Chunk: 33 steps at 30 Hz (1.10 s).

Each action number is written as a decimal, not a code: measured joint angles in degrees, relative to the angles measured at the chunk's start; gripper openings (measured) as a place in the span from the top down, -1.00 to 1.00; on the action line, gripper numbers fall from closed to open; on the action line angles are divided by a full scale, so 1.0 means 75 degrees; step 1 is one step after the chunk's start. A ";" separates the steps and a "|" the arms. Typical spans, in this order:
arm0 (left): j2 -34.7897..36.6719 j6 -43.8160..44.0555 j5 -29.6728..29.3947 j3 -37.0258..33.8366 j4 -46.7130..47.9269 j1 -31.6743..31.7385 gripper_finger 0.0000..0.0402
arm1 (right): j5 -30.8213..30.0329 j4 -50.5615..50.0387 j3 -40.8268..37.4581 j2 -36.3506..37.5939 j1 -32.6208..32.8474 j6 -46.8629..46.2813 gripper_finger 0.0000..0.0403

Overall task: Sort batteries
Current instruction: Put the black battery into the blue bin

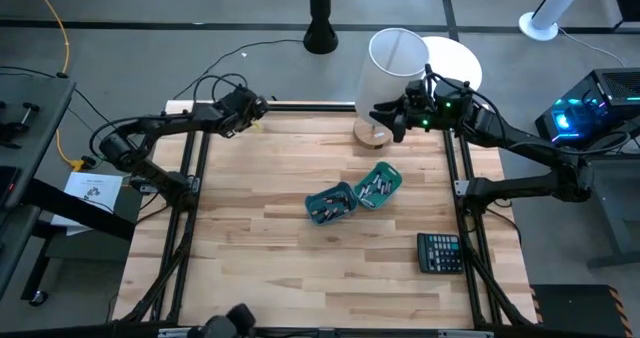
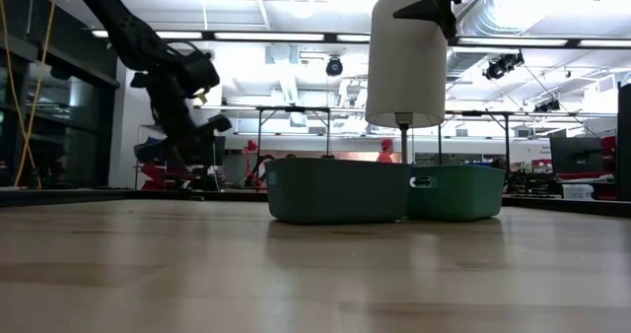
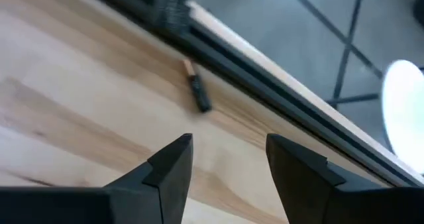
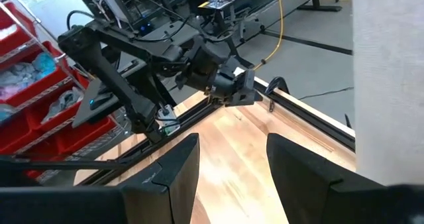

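Note:
One battery (image 3: 197, 91), dark with a coppery end, lies on its side on the wood close to the black rail at the table's far edge. My left gripper (image 3: 228, 151) hovers open just short of it, at the far left of the table (image 1: 256, 112), slanting down and touching nothing. More batteries (image 1: 376, 186) lie in two teal bins, one (image 1: 330, 204) beside the other (image 1: 380, 184), at mid-table. My right gripper (image 4: 228, 161) stands open and high near the far edge (image 1: 386, 118), with nothing between its fingers.
A tall white cylinder (image 1: 395, 70) on a thin stem with a round wooden base (image 1: 372, 133) stands at the far edge, right beside my right gripper. A black calculator (image 1: 440, 251) lies near the right edge. Bare wood stretches across the near half (image 1: 250, 268).

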<state>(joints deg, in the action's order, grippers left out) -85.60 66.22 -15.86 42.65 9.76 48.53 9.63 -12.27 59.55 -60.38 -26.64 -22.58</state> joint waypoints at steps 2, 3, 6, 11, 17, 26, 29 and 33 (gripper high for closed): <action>-0.0116 0.0082 0.0184 0.0048 0.0122 0.0119 0.07 | 0.0014 0.0000 0.0000 0.0001 0.0000 0.0127 0.15; -0.0237 0.0043 0.0353 0.0165 0.0253 0.0161 0.07 | 0.0017 0.0000 0.0000 0.0003 -0.0001 0.0206 0.15; -0.0831 -0.0503 0.0728 0.0885 0.0755 0.0201 0.07 | 0.0017 0.0003 0.0000 0.0000 -0.0002 0.0373 0.15; -0.2080 -0.1745 0.0553 0.2590 0.2513 0.0148 0.07 | 0.0045 0.0003 0.0000 0.0002 -0.0008 0.0230 0.15; -0.2787 -0.1609 0.0297 0.3442 0.3111 0.0343 0.07 | 0.0043 -0.0003 0.0000 0.0001 -0.0008 0.0104 0.15; -0.2803 -0.0258 0.0152 0.3095 0.3081 0.0256 0.07 | 0.0040 -0.0021 0.0003 0.0003 -0.0008 0.0457 0.15; -0.2805 0.0254 -0.0132 0.3003 0.3111 0.0234 0.07 | 0.0040 -0.0041 0.0000 0.0000 -0.0008 0.0460 0.15; -0.2798 0.0504 -0.0366 0.3002 0.3072 0.0348 0.07 | 0.0036 -0.0062 0.0000 0.0000 -0.0008 0.0458 0.15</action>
<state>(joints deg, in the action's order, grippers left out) -106.59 70.00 -18.60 65.17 32.80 51.14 9.90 -12.74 59.55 -60.38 -26.70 -19.15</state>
